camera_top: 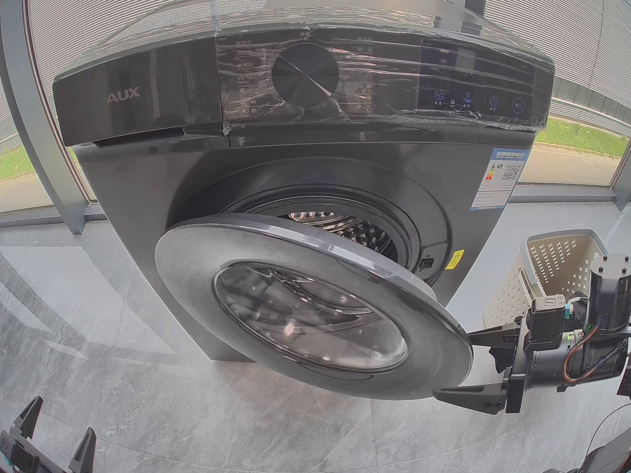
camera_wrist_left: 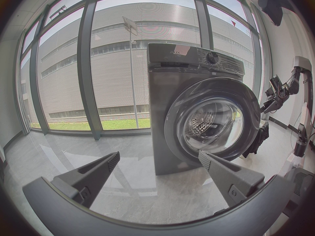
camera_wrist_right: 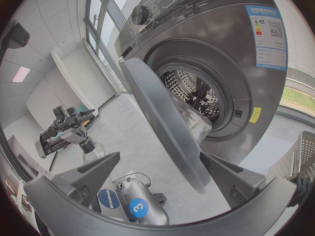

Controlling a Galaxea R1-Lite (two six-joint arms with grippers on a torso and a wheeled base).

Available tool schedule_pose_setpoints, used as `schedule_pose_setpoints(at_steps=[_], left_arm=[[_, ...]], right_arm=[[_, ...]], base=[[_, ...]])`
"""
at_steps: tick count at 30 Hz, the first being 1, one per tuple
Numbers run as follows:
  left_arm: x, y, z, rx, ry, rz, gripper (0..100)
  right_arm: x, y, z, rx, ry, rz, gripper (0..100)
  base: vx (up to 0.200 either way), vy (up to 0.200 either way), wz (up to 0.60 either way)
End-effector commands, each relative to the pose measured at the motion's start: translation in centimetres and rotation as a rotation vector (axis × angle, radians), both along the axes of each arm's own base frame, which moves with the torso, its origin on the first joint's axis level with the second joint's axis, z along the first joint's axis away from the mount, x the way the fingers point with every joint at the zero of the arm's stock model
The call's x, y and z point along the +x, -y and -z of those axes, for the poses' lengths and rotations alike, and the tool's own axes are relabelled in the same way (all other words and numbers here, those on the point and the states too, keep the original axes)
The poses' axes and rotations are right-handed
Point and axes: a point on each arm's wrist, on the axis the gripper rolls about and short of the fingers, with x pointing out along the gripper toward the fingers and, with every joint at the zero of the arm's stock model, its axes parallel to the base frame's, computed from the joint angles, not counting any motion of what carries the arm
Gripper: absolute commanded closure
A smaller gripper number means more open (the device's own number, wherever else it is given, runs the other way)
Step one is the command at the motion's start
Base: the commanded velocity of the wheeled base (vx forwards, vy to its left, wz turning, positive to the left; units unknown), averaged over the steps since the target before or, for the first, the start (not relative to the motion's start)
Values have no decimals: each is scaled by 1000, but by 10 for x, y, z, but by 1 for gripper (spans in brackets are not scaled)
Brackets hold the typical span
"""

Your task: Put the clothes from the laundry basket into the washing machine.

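Squarely ahead, the grey washer (camera_top: 296, 165) stands on the pale tiled floor (camera_top: 98, 336) with tall windows (camera_top: 578, 133) behind it. Its round door (camera_top: 309, 303) is hinged on the robot's left and swung partly open, the glass bowl facing in toward the drum. Behind the door, part of the perforated steel drum (camera_top: 348, 228) shows through the opening, and no clothes can be seen in that part.

To the robot's right of the washer, the white perforated basket (camera_top: 559, 264) sits on the floor, near the door's free edge. In the left wrist view a dark cloth (camera_wrist_left: 259, 140) hangs low just beside that edge, on the basket's side. Whether it lies over the basket's rim cannot be told.

In front of the basket, the right end effector (camera_top: 478, 366) is level with the door's free edge. Its fingers are spread apart with the door's rim between them; contact cannot be told.

At the robot's low left, the left end effector (camera_top: 60, 422) is well apart from the washer, pointing toward it. Its fingers are spread wide and hold nothing.
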Motion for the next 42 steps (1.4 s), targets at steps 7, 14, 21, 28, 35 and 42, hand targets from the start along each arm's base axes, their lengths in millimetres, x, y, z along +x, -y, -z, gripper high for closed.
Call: schedule_pose_setpoints(at_steps=[7, 14, 21, 28, 35, 42], left_arm=[[0, 0, 5, 0, 0, 1, 0], [0, 0, 5, 1, 0, 1, 0], [0, 0, 5, 1, 0, 1, 0], [0, 0, 5, 0, 0, 1, 0], [0, 0, 5, 1, 0, 2, 0], [0, 0, 5, 0, 0, 2, 0]], right_arm=[[26, 0, 3, -11, 17, 87, 0], [42, -12, 17, 24, 44, 101, 0], [27, -19, 21, 30, 26, 45, 0], [17, -19, 12, 76, 32, 40, 0], [30, -23, 14, 59, 58, 103, 0], [37, -38, 22, 65, 65, 72, 0]], base=[[-200, 0, 0], [-143, 0, 0], [0, 0, 0], [0, 0, 0], [-143, 0, 0], [-29, 0, 0]])
